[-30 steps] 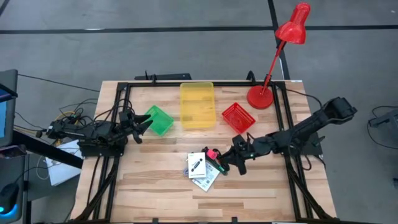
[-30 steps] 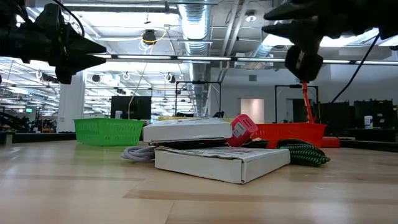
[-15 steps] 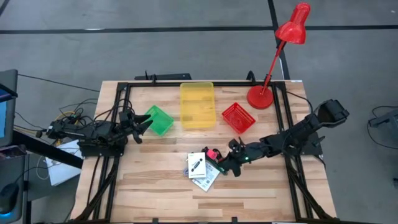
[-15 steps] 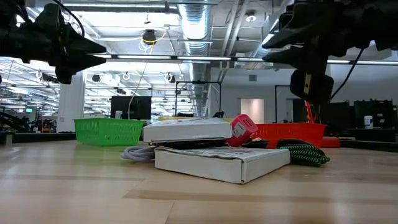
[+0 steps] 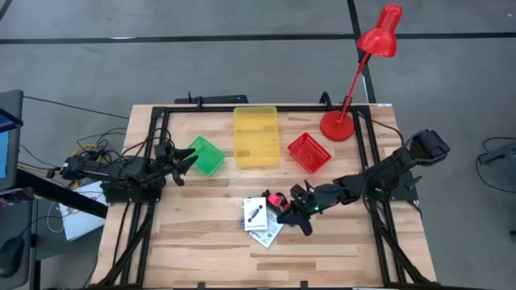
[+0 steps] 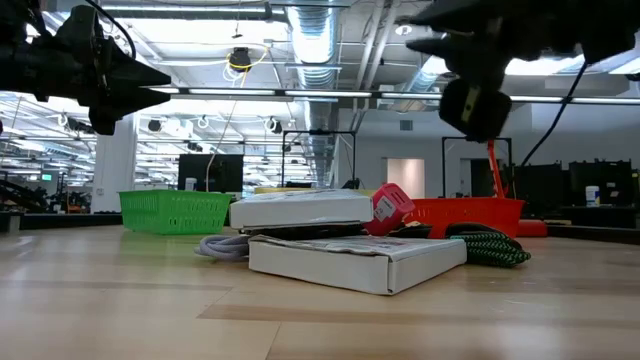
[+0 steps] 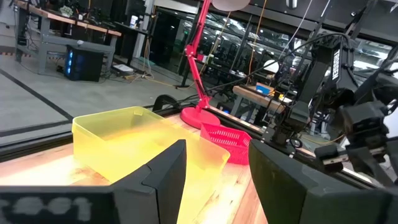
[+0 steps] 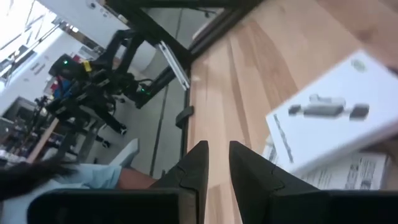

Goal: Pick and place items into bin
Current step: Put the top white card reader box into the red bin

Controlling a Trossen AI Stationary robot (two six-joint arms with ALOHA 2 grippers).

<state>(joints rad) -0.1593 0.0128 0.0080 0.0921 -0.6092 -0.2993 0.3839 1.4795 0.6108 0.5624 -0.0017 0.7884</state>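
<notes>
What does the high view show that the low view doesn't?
High only: the yellow bin in full, the red lamp head to base, and the black tool printed on the top white packet.
Low only: a green-black cord beside the stacked packets.
Both: green basket, red basket, pink block, right gripper above the pile.

Wooden table (image 5: 193, 242) with a black frame (image 5: 157, 113). At twelve o'clock a yellow bin (image 5: 255, 135), a green basket (image 5: 205, 155) toward ten, a red basket (image 5: 309, 151) and a red lamp (image 5: 339, 126) toward two. Near centre, stacked white packets (image 5: 260, 217) with a small pink block (image 5: 275, 198) touching them at two o'clock.
</notes>
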